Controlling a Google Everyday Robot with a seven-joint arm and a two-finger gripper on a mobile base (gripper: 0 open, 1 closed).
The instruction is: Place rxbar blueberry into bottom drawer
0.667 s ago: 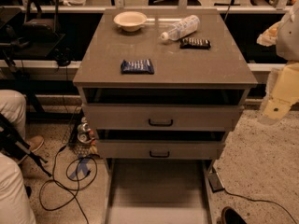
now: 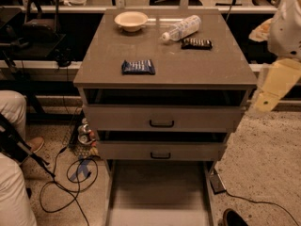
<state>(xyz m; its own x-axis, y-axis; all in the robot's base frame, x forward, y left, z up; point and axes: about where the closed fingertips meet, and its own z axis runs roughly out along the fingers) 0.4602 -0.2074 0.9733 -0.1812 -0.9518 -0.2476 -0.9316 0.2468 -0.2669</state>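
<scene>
The rxbar blueberry, in a dark blue wrapper with white lettering, lies flat on the grey cabinet top, left of centre near the front edge. The bottom drawer is pulled out at floor level and its flat floor is bare. My gripper hangs off the cabinet's right side, higher than the top drawer and apart from the bar. It holds nothing that I can see.
A black-wrapped bar, a lying plastic bottle and a white bowl sit at the back of the cabinet top. The two upper drawers stand slightly open. Cables and a person's legs are on the left.
My gripper has shifted slightly to the left beside the cabinet. The bar and the drawers have not moved.
</scene>
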